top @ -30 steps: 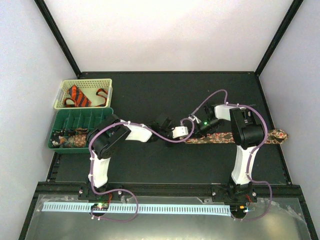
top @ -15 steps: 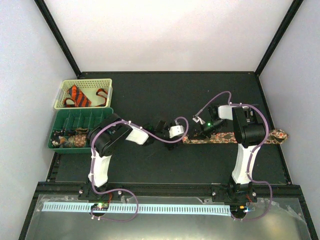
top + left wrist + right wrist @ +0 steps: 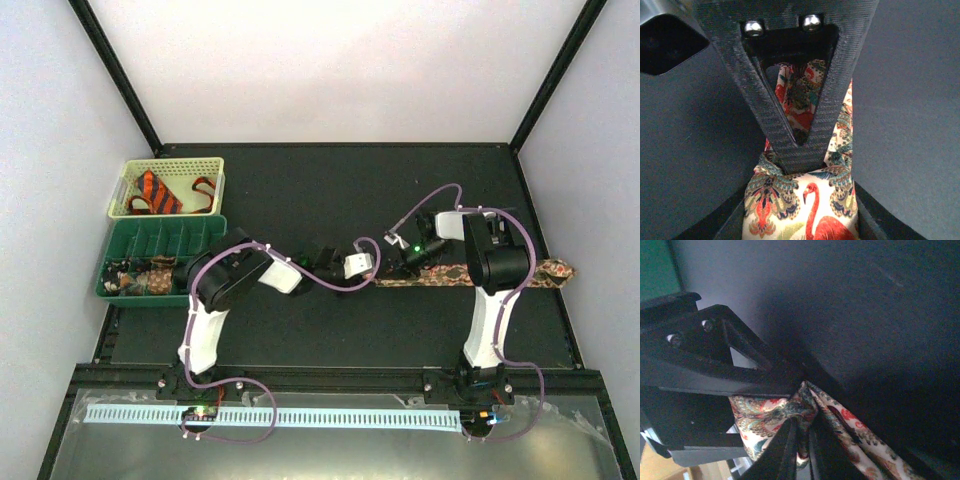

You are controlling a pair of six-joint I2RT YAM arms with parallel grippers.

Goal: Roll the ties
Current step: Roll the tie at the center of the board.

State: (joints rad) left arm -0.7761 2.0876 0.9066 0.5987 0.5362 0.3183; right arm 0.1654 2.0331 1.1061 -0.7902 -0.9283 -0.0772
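Observation:
The brown-green-red speckled tie point(image 3: 440, 276) lies flat across the black table, its wide end at the right edge. Its left end is bunched up where both grippers meet. My left gripper point(image 3: 376, 272) comes in from the left, and in the left wrist view point(image 3: 800, 215) its jaws close on the flamingo-patterned fabric point(image 3: 805, 205). My right gripper point(image 3: 405, 264) is shut on the same bunched end, pinching a fold point(image 3: 790, 412) between its fingers point(image 3: 790, 450). The orange tie with black stripes point(image 3: 156, 190) lies in the pale basket point(image 3: 172, 165) at the far left.
A green divided tray point(image 3: 165, 238) stands in front of the basket, with small dark patterned things point(image 3: 135, 280) in its near compartments. Purple cables point(image 3: 430, 195) loop over both arms. The black frame posts run along the table's back corners.
The left gripper drew back a little to the left, then came right again to the tie's end. The right gripper stayed on the tie, shifting only slightly.

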